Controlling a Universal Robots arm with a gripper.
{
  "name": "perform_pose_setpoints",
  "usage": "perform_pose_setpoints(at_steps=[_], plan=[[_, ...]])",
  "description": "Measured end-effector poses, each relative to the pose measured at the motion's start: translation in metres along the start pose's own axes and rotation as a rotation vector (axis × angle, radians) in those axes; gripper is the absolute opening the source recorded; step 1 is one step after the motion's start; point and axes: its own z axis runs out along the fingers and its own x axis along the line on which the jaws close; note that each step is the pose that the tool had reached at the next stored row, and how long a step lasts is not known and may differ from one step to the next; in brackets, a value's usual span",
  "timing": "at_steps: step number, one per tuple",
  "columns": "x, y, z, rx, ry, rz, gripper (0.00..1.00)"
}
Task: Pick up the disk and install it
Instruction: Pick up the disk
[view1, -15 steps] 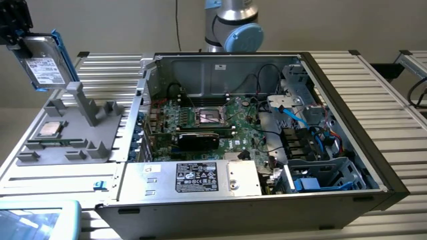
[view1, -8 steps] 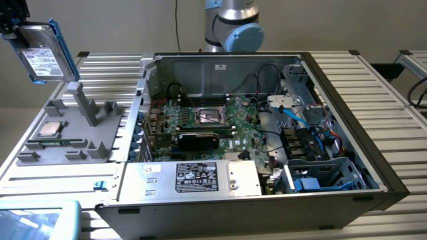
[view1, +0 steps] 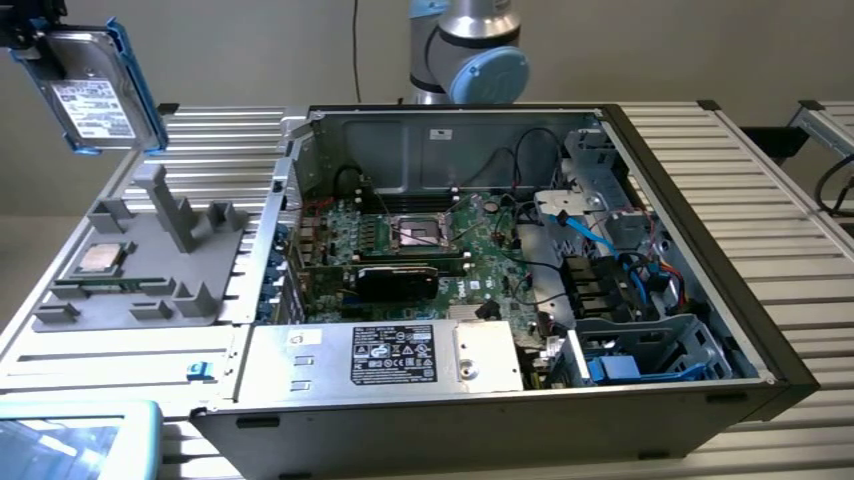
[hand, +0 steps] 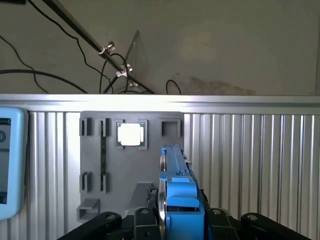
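1. My end effector (hand: 180, 224) is clamped on the disk (view1: 96, 88), with a finger on each flat face. In the wrist view I look straight along one blue rail (hand: 176, 167), which stands between my fingers.
2. The disk hangs in the air at the exterior view's left. It is roughly upright and a little tilted, and its white label faces that camera. It sits above the grey fixture (view1: 147, 265) and touches nothing but me.
3. The fixture lies on the bench (view1: 774, 160) just beside the open computer case (view1: 534, 130). A small square chip (hand: 131, 135) rests in one of its pockets.
4. I judge the step in hand to be the carry: the pick-up is done and the disk is not yet installed. It is well apart from the case.
5. To carry it well, I should hold the squeeze steady. The faces are smooth metal, so a loose grip could let the disk slide or rotate between my fingers.
6. Slow, even travel matters, since the disk extends well past my fingers and a jerk would swing it.
7. Height is the other guard. The fixture's upright posts (view1: 167, 205) and the case's near wall both stand tall enough to catch the lower rail.
8. I should hold the orientation fixed, so the rails stay square to me.
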Motion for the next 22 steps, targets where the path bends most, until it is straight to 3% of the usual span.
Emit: perform_pose_setpoints(at_steps=[10, 22], plan=[[0.001, -0.0279, -0.0186, 0.0005, -0.006, 0.0, 0.37], [0.003, -0.0753, -0.0474, 0.0005, -0.0062, 0.0, 0.37]])
